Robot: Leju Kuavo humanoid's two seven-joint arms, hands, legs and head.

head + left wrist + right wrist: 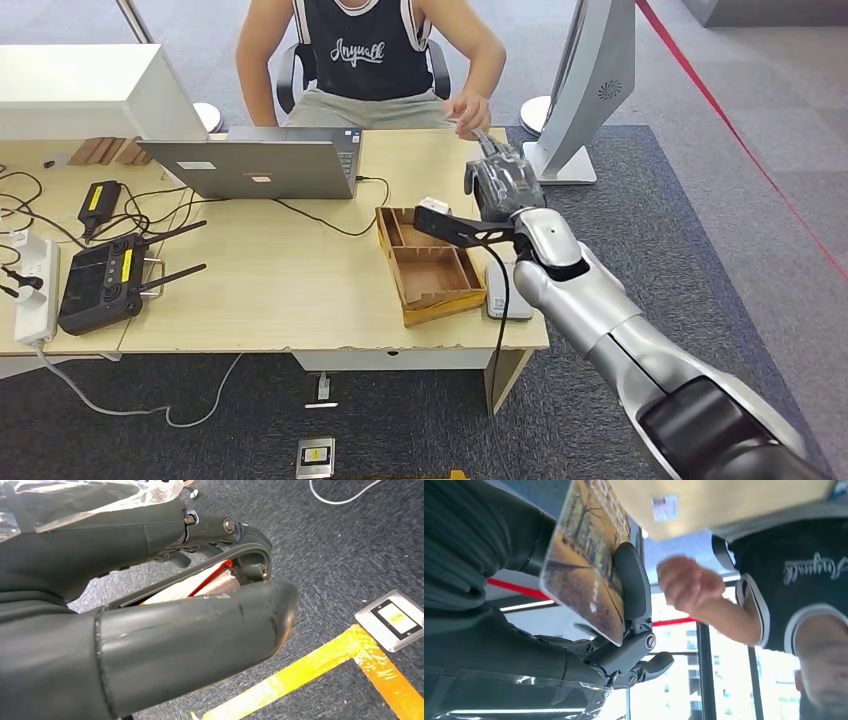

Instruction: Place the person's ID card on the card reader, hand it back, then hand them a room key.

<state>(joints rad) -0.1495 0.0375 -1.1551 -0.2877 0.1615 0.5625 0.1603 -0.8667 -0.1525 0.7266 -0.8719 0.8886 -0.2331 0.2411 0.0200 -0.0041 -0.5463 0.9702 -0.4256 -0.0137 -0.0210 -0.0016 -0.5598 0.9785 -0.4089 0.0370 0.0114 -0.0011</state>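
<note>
The table [270, 290] carries a grey laptop [260, 165] at its far side, a wooden compartment tray [430, 268] near the right end, and a flat grey card reader [507, 297] lying just beside the tray's right wall, partly under the robot's right arm. A black controller [100, 282] and a white power strip [35, 290] lie at the left end.

A person [375, 50] sits across the table, one hand [468, 108] reaching in toward the robot. The right hand [503, 180] is stretched out over the table's far right corner, pinching a picture-printed card [586, 565] between the thumb and the dark fingers [631, 587]; the card stands clear of the palm with one long edge free. The person's hand [689, 582] is near that free edge but, in the right wrist view, not yet touching it.

This looks like a hand-over step; whether the card is the ID or the room key I cannot tell. To do it well, the arm should hold steady and present the free edge toward the person's fingers, keeping the pinch firm until they clearly take hold, then loosening without pulling back sharply. A release too soon would drop the card onto the table.

The left hand [150, 630] hangs over the carpeted floor; its state I cannot tell.
</note>
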